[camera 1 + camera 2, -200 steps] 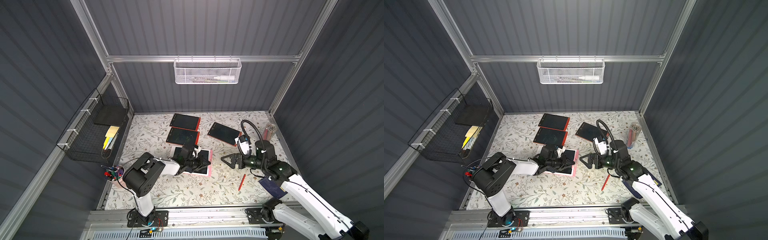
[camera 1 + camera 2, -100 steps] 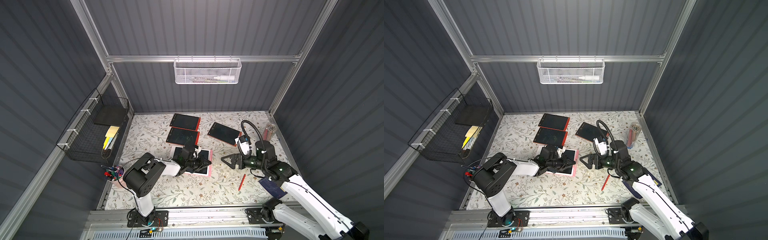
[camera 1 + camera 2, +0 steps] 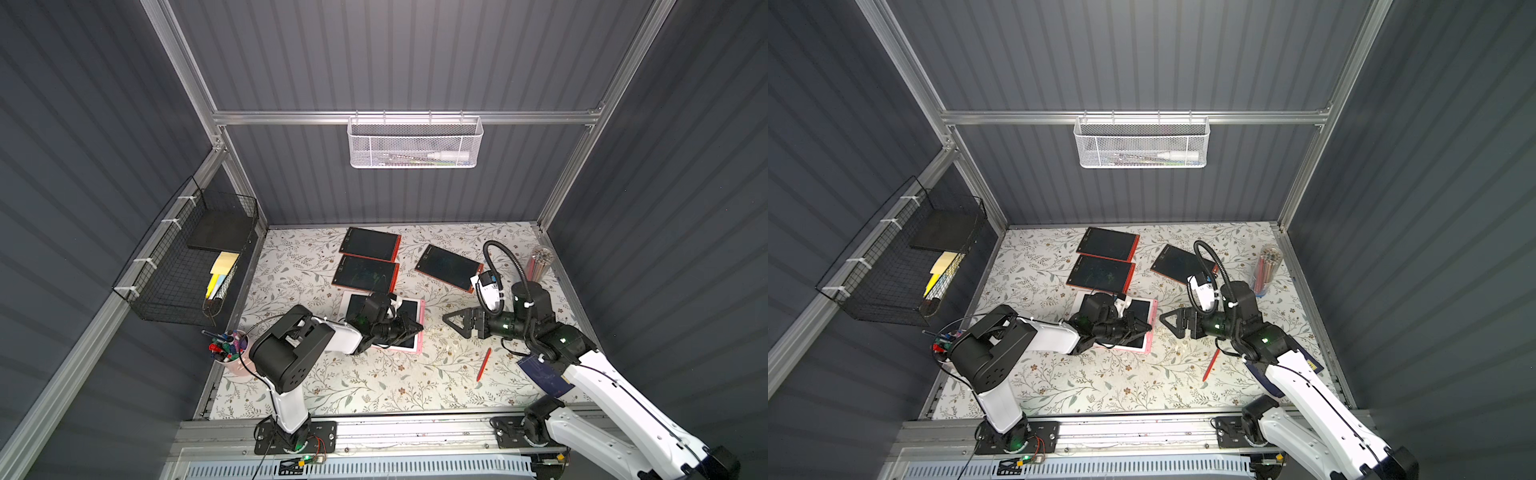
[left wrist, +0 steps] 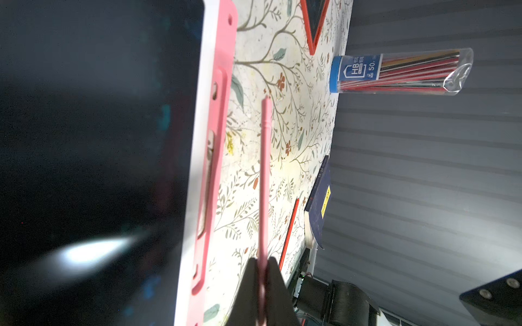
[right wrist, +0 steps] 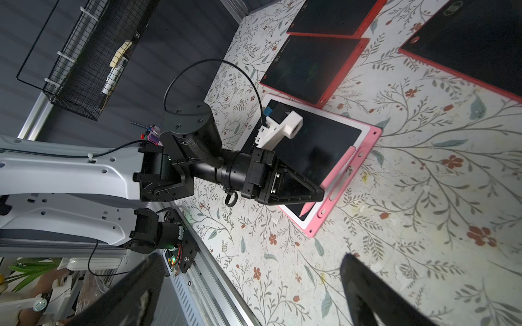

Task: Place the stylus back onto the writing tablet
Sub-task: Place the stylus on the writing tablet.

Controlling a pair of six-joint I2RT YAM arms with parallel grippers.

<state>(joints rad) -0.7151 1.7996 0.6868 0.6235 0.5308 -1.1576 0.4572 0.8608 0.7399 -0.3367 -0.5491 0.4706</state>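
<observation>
Dark grey ribbed walls enclosed a floral-patterned worktop (image 3: 365, 382), seen from above with two robot arms reaching in from its near edge. The left end effector (image 5: 313, 196) was clamped on a pink stylus (image 4: 264, 175), gripping it partway along so that most of its length stood clear of the jaws. Directly beneath and beside this end effector lay the pink-framed writing tablet (image 5: 324, 138), flat on the worktop with its dark screen facing up. The stylus ran parallel to the tablet's pink holder strip and just beside it; whether it touched the strip could not be told. The right end effector (image 3: 453, 322) hung well above bare worktop, jaws spread wide with nothing between them, pointing towards the left end effector, near it but apart. Three red-framed writing tablets (image 3: 365, 274) lay beyond both end effectors, towards the back wall. A thin red stick (image 3: 483, 365), pencil or stylus, lay near the right end effector on the side towards the robot's base. A clear tube of HB pencils (image 4: 395, 70) stood by the side wall beyond the right end effector, and a navy book (image 3: 544, 374) lay under that arm.
</observation>
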